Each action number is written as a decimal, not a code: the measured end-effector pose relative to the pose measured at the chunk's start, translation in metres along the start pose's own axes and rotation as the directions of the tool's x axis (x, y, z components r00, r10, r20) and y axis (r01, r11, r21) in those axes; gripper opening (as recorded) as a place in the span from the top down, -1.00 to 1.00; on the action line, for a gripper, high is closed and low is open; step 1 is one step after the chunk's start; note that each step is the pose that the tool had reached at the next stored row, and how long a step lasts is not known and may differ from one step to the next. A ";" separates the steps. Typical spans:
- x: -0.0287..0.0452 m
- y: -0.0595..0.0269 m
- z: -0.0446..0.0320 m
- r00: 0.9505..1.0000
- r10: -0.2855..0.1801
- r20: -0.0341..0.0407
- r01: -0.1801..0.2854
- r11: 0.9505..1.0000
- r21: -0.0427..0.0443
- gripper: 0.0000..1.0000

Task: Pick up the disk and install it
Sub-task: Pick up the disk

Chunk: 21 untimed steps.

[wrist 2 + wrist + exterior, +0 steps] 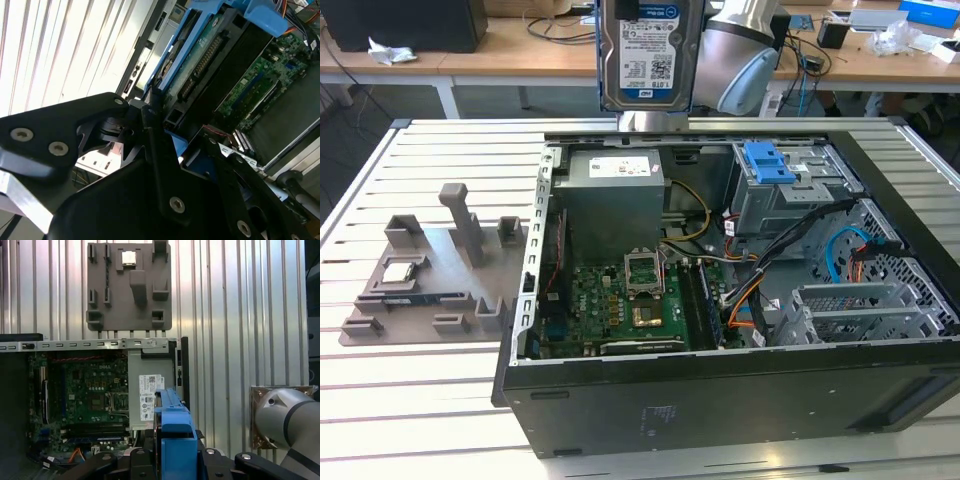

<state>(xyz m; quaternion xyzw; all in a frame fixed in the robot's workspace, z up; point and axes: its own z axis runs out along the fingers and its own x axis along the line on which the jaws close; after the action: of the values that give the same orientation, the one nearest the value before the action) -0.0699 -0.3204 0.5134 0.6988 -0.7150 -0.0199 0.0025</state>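
I have the disk (650, 50) lifted clear, standing on end above the far wall of the open computer case (720, 400), label facing the exterior camera. The fingers (155, 150) are closed on its blue carrier rail, one on each side in both wrist views.

As I judge it, the pickup is done and the carry is the step in hand. To do it well I would hold the disk square and travel high, since the grip is only on the plastic rail.

Room is tight inside. The power supply (615, 200) sits directly below the disk. The drive cage (790, 205) with a blue bracket (768, 160) lies to the exterior view's right, with loose cables (790, 250) just beside it. The case's rim edges are hard stops. The bench (420, 400) at the exterior view's left carries a grey fixture plate (430, 270).
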 end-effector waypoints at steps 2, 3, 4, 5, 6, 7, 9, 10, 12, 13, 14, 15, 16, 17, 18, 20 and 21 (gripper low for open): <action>0.0006 -0.0014 0.0000 1.000 0.000 0.000 0.000 1.000 0.000 0.26; 0.0011 -0.0021 0.0000 1.000 0.000 0.000 0.000 1.000 0.000 0.26; 0.0013 -0.0026 0.0000 1.000 0.000 0.000 0.000 1.000 0.000 0.26; 0.0015 -0.0029 0.0000 1.000 0.000 0.000 0.000 1.000 0.000 0.26; 0.0017 -0.0033 -0.0001 1.000 0.000 0.000 0.000 1.000 0.000 0.26; 0.0019 -0.0036 -0.0001 1.000 0.000 0.000 0.000 1.000 0.000 0.26; 0.0025 -0.0046 -0.0001 1.000 0.000 0.000 0.000 1.000 0.000 0.26; 0.0031 -0.0055 -0.0001 1.000 0.000 0.000 0.000 1.000 0.000 0.26; 0.0036 -0.0063 -0.0001 1.000 0.000 0.000 0.000 1.000 0.000 0.26; 0.0042 -0.0069 -0.0001 1.000 0.000 0.000 0.000 1.000 0.000 0.26; 0.0047 -0.0074 -0.0001 1.000 0.000 0.000 0.000 1.000 0.000 0.26; 0.0053 -0.0077 -0.0002 1.000 0.000 0.000 0.000 1.000 0.000 0.26; 0.0075 -0.0082 0.0000 1.000 0.000 0.000 0.000 1.000 0.000 0.26; 0.0098 -0.0084 0.0000 1.000 0.000 0.000 0.000 1.000 0.000 0.26; 0.0120 -0.0085 0.0001 1.000 0.000 0.000 0.000 1.000 0.000 0.26; 0.0216 -0.0089 0.0000 1.000 0.000 0.000 0.000 1.000 0.000 0.26; 0.0266 -0.0091 0.0000 1.000 0.000 0.000 0.000 1.000 0.000 0.26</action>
<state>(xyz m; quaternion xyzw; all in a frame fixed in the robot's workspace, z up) -0.0615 -0.3472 0.5124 0.6988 -0.7150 -0.0200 0.0024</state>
